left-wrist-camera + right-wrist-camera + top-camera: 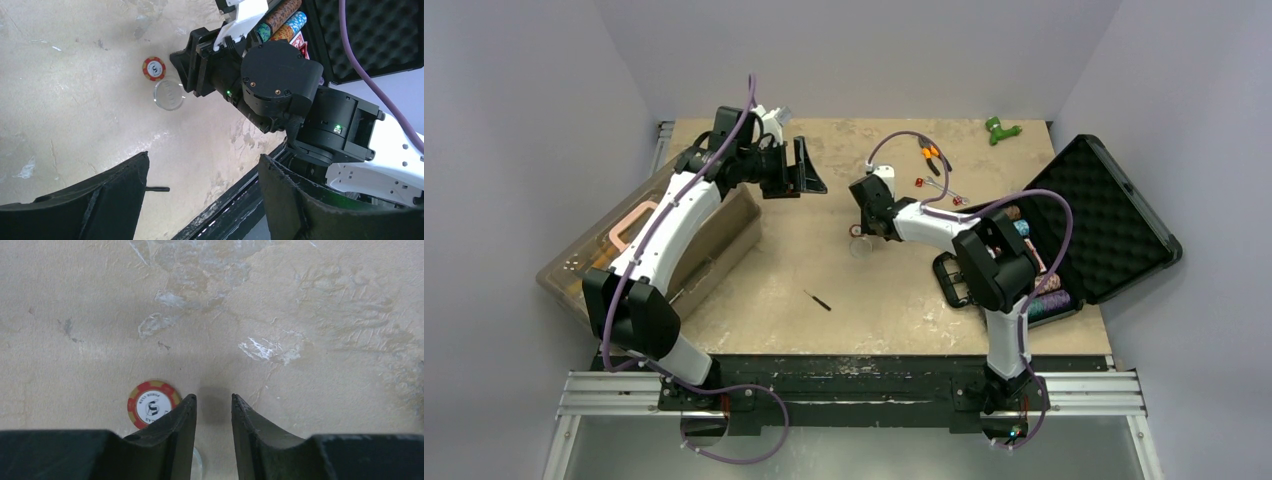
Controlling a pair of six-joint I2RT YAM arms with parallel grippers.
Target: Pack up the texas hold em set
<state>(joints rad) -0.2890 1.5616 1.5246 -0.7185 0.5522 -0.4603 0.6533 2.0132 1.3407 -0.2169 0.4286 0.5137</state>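
Two pincers, both empty. Right pincer [214, 399]: narrow gap betw. jaws, red chip [150, 405] on worktop [300, 315] just beside one finger, outside the gap. Left pincer [203, 156]: wide open, well apart from chip. Black case [1114, 215] lies open at right.

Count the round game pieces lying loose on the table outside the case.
2: a red striped chip and a clear button beside it, both at the right hand. More may be hidden.

Bare tabletop [260, 300] ahead of the right claw [212, 398] — red chip [150, 404] just beside one finger [172, 442]
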